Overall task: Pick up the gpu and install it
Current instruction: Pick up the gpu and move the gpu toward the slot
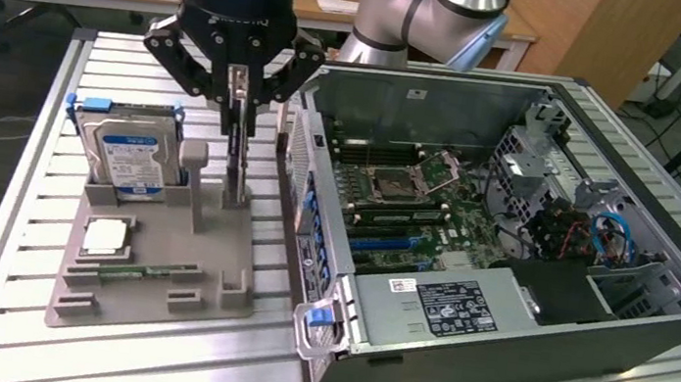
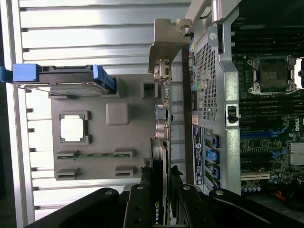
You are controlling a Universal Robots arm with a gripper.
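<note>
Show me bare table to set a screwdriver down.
Free: table slats between the gray tray and the near edge, the strip on the exterior view's left of it, and slats behind the hard drive. Crowded: the gap between tray and computer case, where the tool grips the gpu.

The gpu (image 1: 236, 167), a thin flat black rectangular circuit card with a silvery metal bracket (image 2: 163, 71) at one end, stands upright and is seen almost edge-on. The black gripper (image 1: 241, 127) has it pinched between its fingers from above. It sits over the grey plastic parts holder (image 1: 142, 295), just beside the open computer case (image 1: 452, 349); whether its lower edge still touches the holder is unclear.
</note>
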